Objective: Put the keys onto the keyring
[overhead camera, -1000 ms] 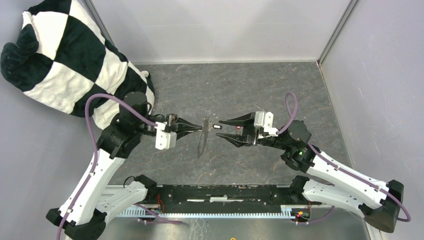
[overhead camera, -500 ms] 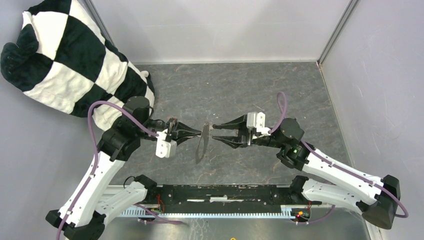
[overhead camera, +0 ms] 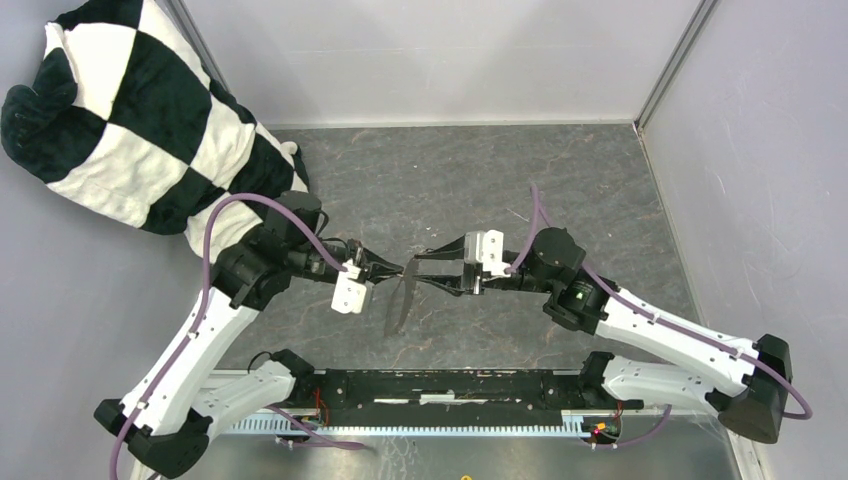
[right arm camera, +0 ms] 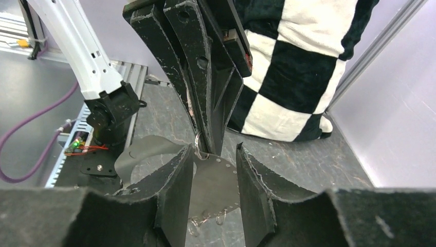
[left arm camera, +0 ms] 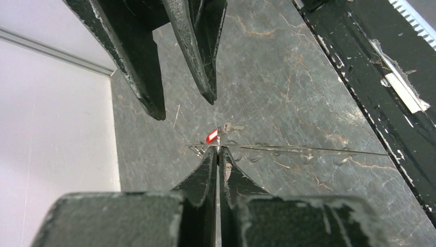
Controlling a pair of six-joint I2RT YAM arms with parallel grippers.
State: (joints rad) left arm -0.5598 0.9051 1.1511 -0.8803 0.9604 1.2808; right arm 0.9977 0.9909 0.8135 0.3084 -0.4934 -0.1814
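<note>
Left gripper (overhead camera: 401, 268): clamped on your thin, silvery, jagged metal keyring (overhead camera: 395, 305), mid-frame.
Right gripper (right arm camera: 213, 152): you see its jaws apart.

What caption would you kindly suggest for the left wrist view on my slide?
Left gripper pinches the thin keyring edge-on, a red-tagged key just beyond, with the right gripper open opposite.

You have two hands: the left hand (left arm camera: 218, 150) and right hand (right arm camera: 215, 152). One keyring (overhead camera: 397, 305), one red-tagged key (left arm camera: 212, 136), one checkered blanket (overhead camera: 130, 110).
</note>
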